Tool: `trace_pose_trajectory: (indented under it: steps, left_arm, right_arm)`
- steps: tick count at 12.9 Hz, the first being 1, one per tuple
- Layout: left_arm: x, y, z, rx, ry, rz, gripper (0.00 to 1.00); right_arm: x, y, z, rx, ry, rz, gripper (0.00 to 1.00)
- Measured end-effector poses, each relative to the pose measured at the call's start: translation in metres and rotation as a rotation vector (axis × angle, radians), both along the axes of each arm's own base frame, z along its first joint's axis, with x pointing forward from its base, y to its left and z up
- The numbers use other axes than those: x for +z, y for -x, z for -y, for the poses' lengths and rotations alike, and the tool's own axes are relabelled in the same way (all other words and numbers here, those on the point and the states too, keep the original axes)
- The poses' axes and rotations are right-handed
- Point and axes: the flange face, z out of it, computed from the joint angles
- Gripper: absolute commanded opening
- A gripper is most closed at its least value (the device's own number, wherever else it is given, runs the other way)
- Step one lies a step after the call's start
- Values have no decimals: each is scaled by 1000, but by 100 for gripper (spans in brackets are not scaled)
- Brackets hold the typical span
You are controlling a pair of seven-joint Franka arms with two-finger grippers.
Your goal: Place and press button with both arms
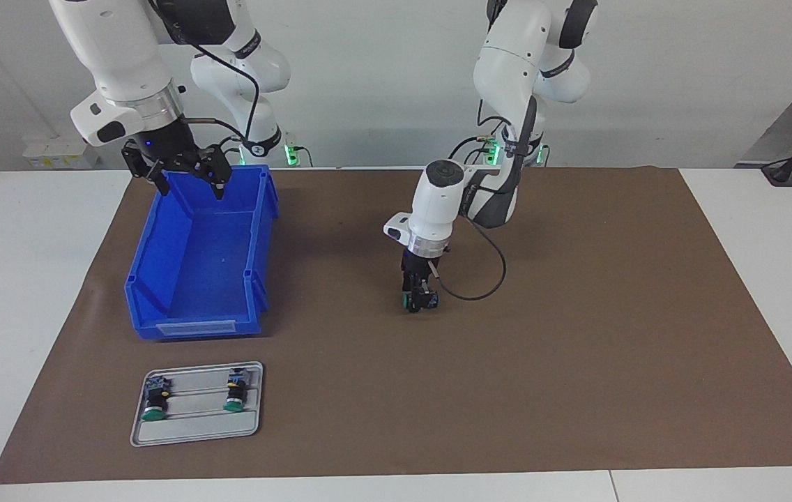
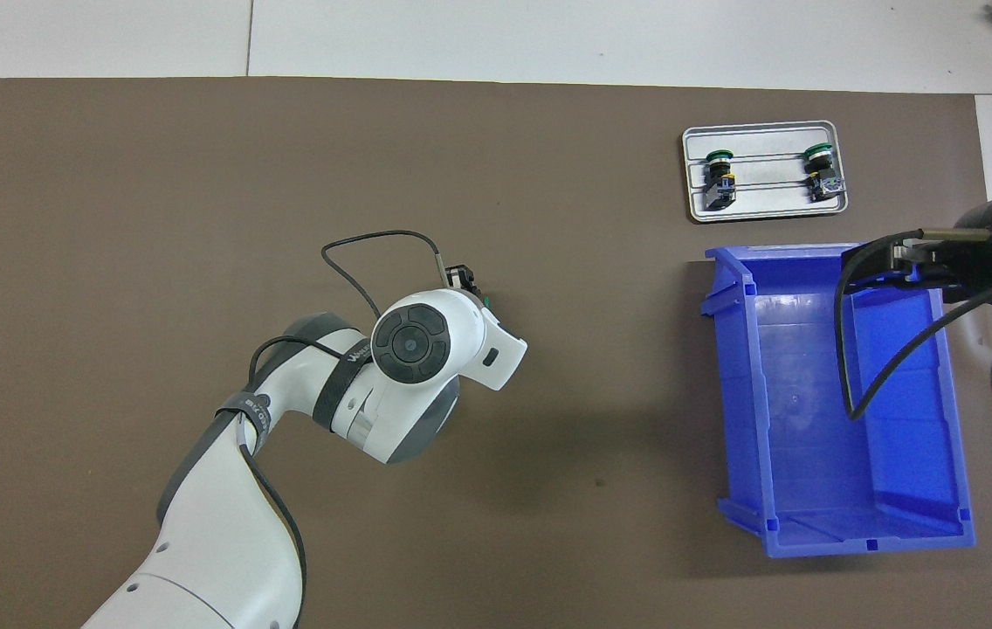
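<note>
My left gripper [image 1: 419,298] is down at the brown mat near the table's middle, closing on the button [image 1: 408,301]. The button's green cap points sideways, at or just above the mat. In the overhead view the left wrist hides most of that gripper [image 2: 465,281]; only a sliver of the green cap [image 2: 489,301] shows. My right gripper [image 1: 189,183] hangs open and empty over the end of the blue bin [image 1: 152,237] farthest from the robots. It also shows in the overhead view [image 2: 893,262].
The blue bin [image 2: 732,393] holds nothing. A grey metal tray [image 1: 194,436], farther from the robots than the bin, holds two lookalike green-capped buttons [image 1: 153,404] [image 1: 234,394] lying on their sides. The tray [image 2: 762,212] also shows overhead. A brown mat [image 1: 577,348] covers the table.
</note>
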Motion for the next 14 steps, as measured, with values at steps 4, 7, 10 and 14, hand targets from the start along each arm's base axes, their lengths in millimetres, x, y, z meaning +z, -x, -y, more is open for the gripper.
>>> trace_pose_trajectory:
  steps: [4,7,10,14]
  left_arm:
    - [0,-2,-3,46,9,-8,27]
    - [0,-6,-8,60,11,-9,22]
    - [1,-15,-20,85,11,-7,21]
    - [23,-56,-62,173,18,5,21]
  right_arm:
    - [0,0,0,0,0,0,100]
    - [0,0,0,0,0,0,100]
    - [0,0,0,0,0,0,100]
    - [0,0,0,0,0,0,100]
